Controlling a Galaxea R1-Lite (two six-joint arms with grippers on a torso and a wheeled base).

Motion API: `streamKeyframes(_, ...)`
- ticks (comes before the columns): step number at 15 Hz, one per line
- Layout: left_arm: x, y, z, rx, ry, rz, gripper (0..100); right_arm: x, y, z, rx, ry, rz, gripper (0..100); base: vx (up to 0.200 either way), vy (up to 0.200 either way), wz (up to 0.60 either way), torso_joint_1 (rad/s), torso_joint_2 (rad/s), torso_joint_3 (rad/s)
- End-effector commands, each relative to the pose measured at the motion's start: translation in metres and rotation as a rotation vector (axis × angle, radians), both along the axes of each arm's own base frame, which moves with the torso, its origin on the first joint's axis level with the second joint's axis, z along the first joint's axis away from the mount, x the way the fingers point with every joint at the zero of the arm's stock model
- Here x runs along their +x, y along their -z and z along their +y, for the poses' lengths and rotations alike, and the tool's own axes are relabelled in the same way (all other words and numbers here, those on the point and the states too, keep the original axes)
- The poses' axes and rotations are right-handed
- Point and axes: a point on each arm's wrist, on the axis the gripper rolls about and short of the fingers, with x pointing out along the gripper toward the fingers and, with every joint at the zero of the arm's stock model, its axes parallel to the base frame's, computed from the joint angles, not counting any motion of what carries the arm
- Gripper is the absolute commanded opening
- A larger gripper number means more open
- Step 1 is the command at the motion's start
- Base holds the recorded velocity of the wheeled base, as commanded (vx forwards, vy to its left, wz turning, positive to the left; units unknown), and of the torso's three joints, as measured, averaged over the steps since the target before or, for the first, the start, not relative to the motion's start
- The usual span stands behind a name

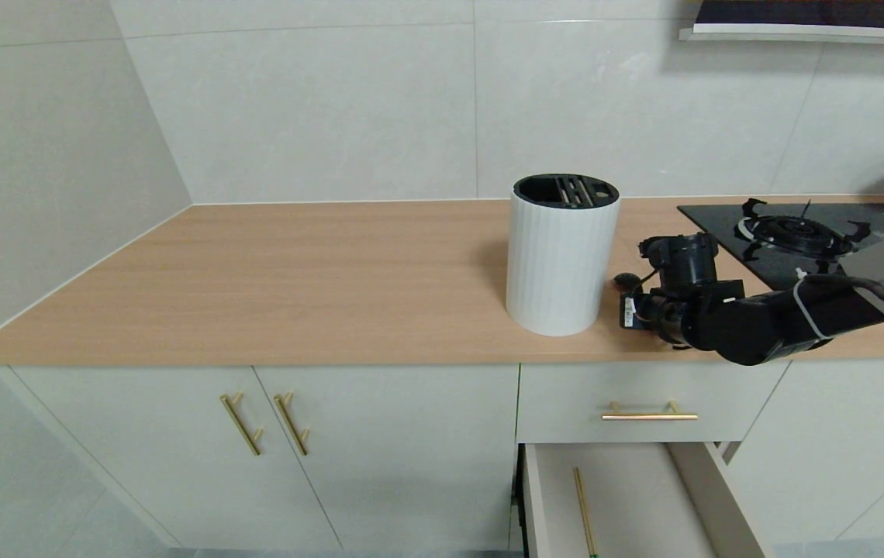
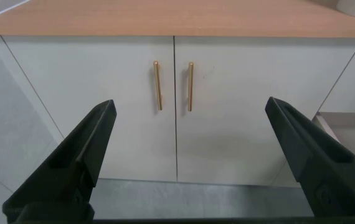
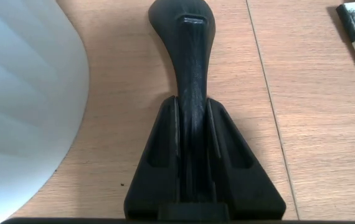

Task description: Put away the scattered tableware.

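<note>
My right gripper (image 1: 634, 301) is shut on a black spoon (image 1: 626, 280), low over the wooden counter (image 1: 295, 279) just right of the white utensil holder (image 1: 562, 263). In the right wrist view the fingers (image 3: 165, 134) clamp the spoon's handle, and the spoon (image 3: 187, 37) points away beside the holder (image 3: 22, 93). Whether the spoon touches the counter I cannot tell. My left gripper (image 2: 190, 155) is open and holds nothing; it hangs above counter height, facing the cabinet doors (image 2: 174, 106).
A gas hob (image 1: 791, 232) occupies the counter's right end. Below the counter, a drawer (image 1: 686, 496) stands pulled out with a thin chopstick (image 1: 583, 504) lying in it. A shut drawer with a gold handle (image 1: 649, 416) sits above it. Left of the holder the counter is bare wood.
</note>
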Motion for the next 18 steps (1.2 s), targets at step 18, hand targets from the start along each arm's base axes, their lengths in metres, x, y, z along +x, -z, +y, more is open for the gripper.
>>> streamKeyframes(18,0.000,0.000,0.000,0.000,0.000,0.001,100,-0.221,-0.045,-0.058,0.064,-0.232,0.056,0,0.000,0.000,0.00,0.000,0.00,0.000)
